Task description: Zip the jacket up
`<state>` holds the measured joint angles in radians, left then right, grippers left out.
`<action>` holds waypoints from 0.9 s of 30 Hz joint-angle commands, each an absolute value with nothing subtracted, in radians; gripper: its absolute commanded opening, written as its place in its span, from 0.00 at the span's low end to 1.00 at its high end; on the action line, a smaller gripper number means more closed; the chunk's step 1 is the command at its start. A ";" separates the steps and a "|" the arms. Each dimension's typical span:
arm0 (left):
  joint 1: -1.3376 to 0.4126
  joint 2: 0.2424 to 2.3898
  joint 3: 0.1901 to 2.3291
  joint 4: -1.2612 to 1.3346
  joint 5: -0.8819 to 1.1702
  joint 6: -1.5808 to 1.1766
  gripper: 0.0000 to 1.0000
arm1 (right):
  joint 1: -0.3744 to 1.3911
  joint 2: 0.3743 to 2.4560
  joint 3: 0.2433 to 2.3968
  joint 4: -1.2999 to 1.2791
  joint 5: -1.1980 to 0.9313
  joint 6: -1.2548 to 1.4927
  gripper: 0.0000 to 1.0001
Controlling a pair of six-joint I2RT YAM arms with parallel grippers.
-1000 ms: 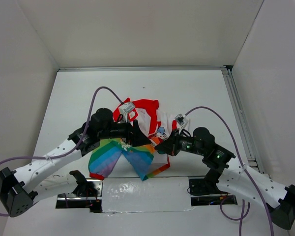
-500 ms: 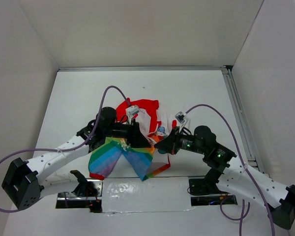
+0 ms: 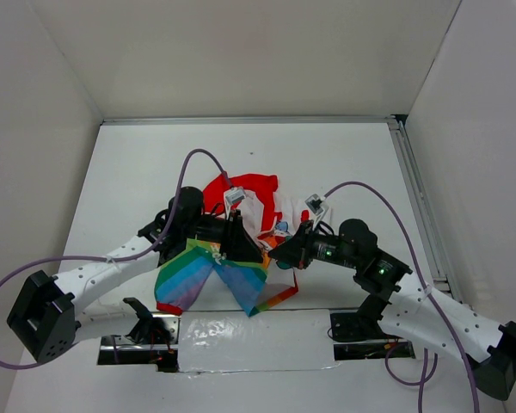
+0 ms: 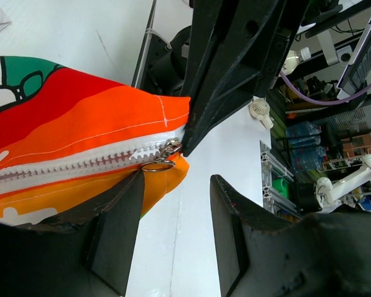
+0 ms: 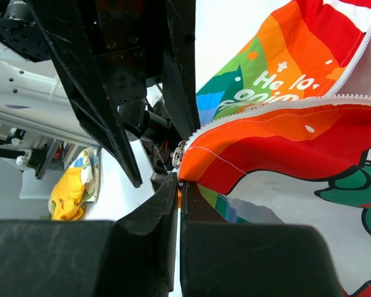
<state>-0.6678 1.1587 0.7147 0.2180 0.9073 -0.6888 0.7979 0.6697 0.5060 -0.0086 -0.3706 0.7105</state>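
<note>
The jacket [image 3: 251, 200] lies bunched mid-table, with its red collar at the back and rainbow panels toward me. In the left wrist view its orange hem [image 4: 105, 120] carries the white zipper, and the metal zipper pull [image 4: 163, 155] sits at the hem's corner. My left gripper [image 4: 176, 179] is open just below the pull, whose ring lies at the tip of one finger [image 4: 119, 230]; nothing is between the jaws. My right gripper [image 5: 178, 180] is shut on the jacket's hem corner right beside the slider [image 5: 180, 154]. From above, the left gripper [image 3: 254, 255] and right gripper [image 3: 276, 253] meet over the jacket's middle.
Grey walls enclose the white table [image 3: 344, 163]. A metal rail [image 3: 417, 202] runs along the right side. Two purple cables arc over the arms, the left one [image 3: 187, 168] above the jacket. Mounting plates [image 3: 241, 331] lie at the near edge.
My left arm has shifted a little to the right toward the zipper end, and its jaws have narrowed. The right arm and its hold on the hem are unchanged.
</note>
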 commanded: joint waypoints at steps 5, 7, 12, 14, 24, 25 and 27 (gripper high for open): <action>-0.661 1.163 0.719 0.239 0.891 -0.687 0.59 | 0.792 0.624 0.549 0.057 -0.394 0.723 0.00; -0.661 1.172 0.721 0.253 0.905 -0.690 0.59 | 0.793 0.623 0.546 0.060 -0.402 0.729 0.00; -0.658 1.193 0.726 0.311 0.962 -0.712 0.59 | 0.793 0.637 0.546 0.067 -0.410 0.729 0.00; -0.658 1.197 0.727 0.337 0.986 -0.722 0.58 | 0.790 0.653 0.540 0.084 -0.414 0.735 0.00; -0.658 1.189 0.712 0.403 1.025 -0.752 0.48 | 0.792 0.687 0.532 0.078 -0.385 0.738 0.00; -0.658 1.189 0.710 0.403 1.025 -0.752 0.45 | 0.790 0.687 0.532 0.080 -0.384 0.738 0.00; -0.658 1.189 0.707 0.406 1.023 -0.753 0.45 | 0.790 0.684 0.531 0.075 -0.379 0.738 0.00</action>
<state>-0.6586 1.1954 0.7132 0.3187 0.9821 -0.7414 0.7975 0.6899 0.5060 0.0162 -0.3859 0.7403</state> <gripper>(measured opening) 0.451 0.031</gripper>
